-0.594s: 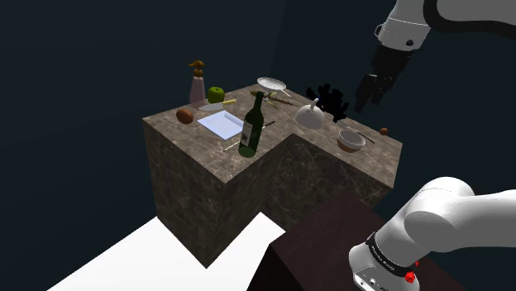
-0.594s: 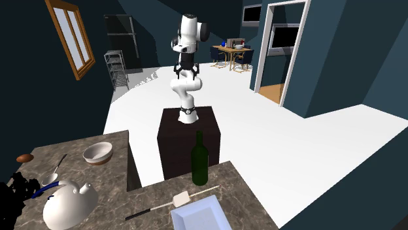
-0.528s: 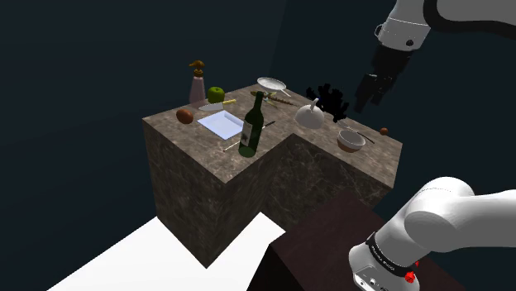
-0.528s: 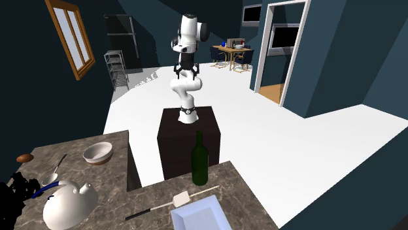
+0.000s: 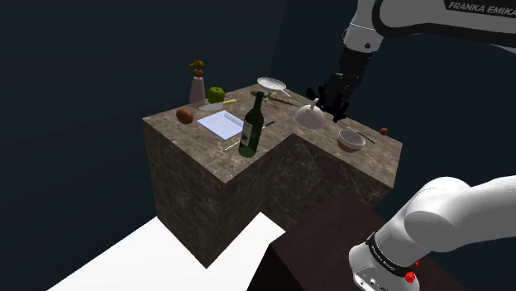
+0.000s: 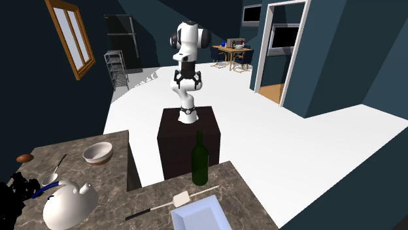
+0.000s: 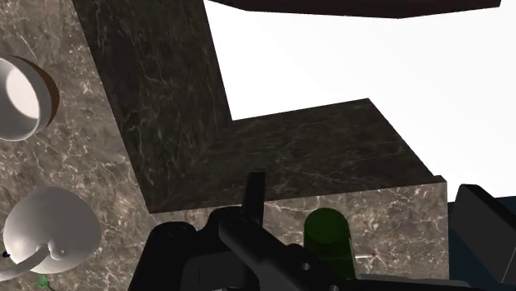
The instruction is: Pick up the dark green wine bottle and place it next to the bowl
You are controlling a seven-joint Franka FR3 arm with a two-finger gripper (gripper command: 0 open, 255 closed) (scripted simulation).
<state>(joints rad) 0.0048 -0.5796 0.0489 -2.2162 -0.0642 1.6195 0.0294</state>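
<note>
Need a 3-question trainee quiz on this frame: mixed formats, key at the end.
1. True or false: the gripper is holding the wine bottle.
2. Which of these sits nearest the bowl? A) teapot B) apple C) wine bottle
3. Fill in: the wine bottle stands ____ on the counter, not lying on its side.

Key: 1. False, the gripper hangs in the air away from the bottle. 2. A. 3. upright.
</note>
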